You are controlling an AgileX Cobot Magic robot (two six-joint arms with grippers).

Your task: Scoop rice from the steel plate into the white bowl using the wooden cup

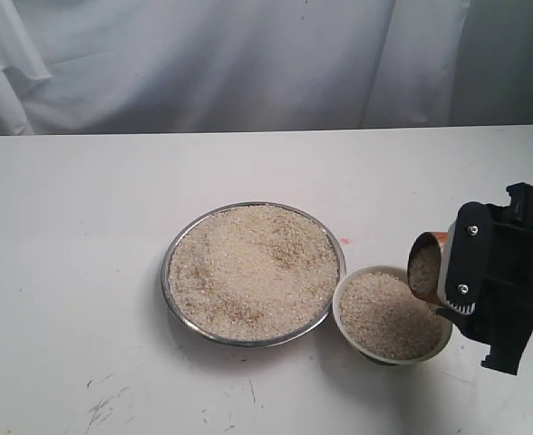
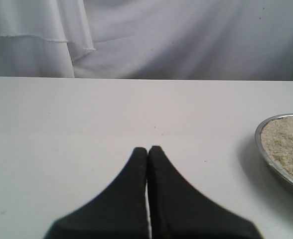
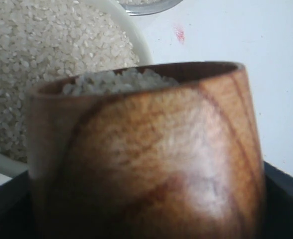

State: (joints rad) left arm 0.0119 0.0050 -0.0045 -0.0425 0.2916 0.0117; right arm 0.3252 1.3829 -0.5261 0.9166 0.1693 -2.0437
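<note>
The steel plate (image 1: 169,272) sits mid-table, heaped with rice (image 1: 253,267). Touching its right side is the white bowl (image 1: 339,313), also filled with rice (image 1: 389,315). My right gripper (image 1: 448,267) is shut on the wooden cup (image 1: 424,263), which is tipped on its side with its mouth over the bowl's right rim. In the right wrist view the cup (image 3: 151,159) fills the frame, with rice (image 3: 119,80) at its lip and the bowl (image 3: 136,37) beyond. My left gripper (image 2: 147,149) is shut on nothing, over bare table left of the plate (image 2: 260,144).
A white cloth backdrop (image 1: 248,63) hangs behind the table's far edge. Dark scuff marks (image 1: 103,408) show on the tabletop near the front left. A small red spot (image 3: 179,34) lies on the table beside the bowl.
</note>
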